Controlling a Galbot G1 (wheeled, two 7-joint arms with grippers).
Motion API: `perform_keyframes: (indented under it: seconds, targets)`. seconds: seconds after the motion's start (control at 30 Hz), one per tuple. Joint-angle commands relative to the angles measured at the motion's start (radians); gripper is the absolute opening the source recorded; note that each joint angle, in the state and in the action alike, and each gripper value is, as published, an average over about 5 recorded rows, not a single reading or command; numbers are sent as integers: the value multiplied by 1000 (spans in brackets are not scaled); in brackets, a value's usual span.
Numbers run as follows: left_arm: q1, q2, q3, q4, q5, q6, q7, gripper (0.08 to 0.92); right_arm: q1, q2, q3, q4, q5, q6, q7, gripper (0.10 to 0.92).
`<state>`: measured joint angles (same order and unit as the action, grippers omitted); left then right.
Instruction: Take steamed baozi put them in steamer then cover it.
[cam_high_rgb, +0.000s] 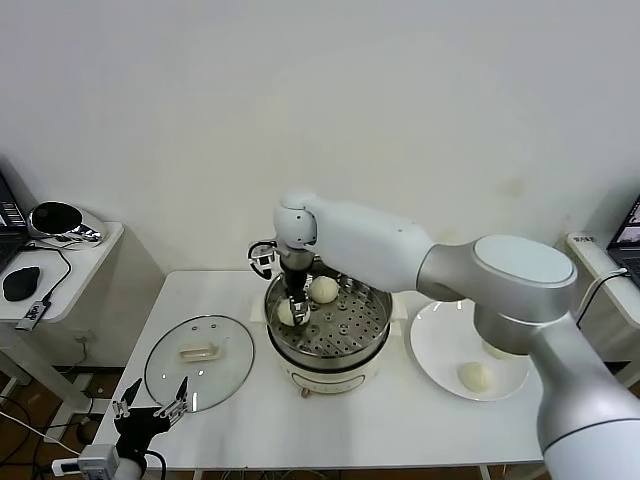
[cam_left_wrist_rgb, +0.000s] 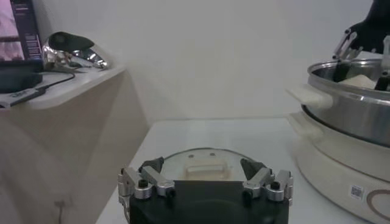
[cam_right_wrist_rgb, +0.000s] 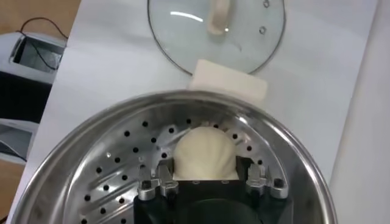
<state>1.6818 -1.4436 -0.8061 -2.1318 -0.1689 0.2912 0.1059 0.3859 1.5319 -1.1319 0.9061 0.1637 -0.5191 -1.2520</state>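
Note:
The steamer (cam_high_rgb: 330, 352) stands mid-table, its perforated tray (cam_right_wrist_rgb: 109, 176) showing in the right wrist view. My right gripper (cam_high_rgb: 297, 312) reaches down into it at the left side, shut on a steamed baozi (cam_right_wrist_rgb: 203, 152) that rests on the tray with a finger against each side. A second baozi (cam_high_rgb: 323, 289) lies on the tray behind it. Another baozi (cam_high_rgb: 474, 376) sits on the white plate (cam_high_rgb: 440, 350), and one more (cam_high_rgb: 497, 350) is partly hidden by my right arm. The cover (cam_high_rgb: 199, 362) lies flat on the table left of the steamer. My left gripper (cam_high_rgb: 150, 408) hovers open at the table's front-left edge, just short of the cover (cam_left_wrist_rgb: 183, 157).
A side table (cam_high_rgb: 60, 262) with a mouse, cables and a shiny object stands to the far left. A wall runs close behind the table. The steamer's cream handle (cam_right_wrist_rgb: 228, 82) sticks out toward the cover. A desk edge (cam_high_rgb: 600, 262) lies at the far right.

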Motion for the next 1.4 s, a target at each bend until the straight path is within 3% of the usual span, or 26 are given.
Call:
perform_keyframes:
  seconds: [0.03,0.33,0.9,1.17,1.4]
  targets:
    - [1,-1,1,-1,0,0,0,823,-12,19,3,-9,-6,-2,11,622]
    - [3,-4,-2,-3,1,0,1,823,39,-99,7,97,6,-5,5,811]
    - [-7,3,1,11,108,-10,23,823,244,-716,34,532,11,47,-58,823]
    - [-3,0,26,18,52,-4,-14,823,86,-976,128,633,-93,97,-73,823]
    - [18,0,30,22,56,29,-26,823,-141,-1071,288,659,-213,134,-74,823]
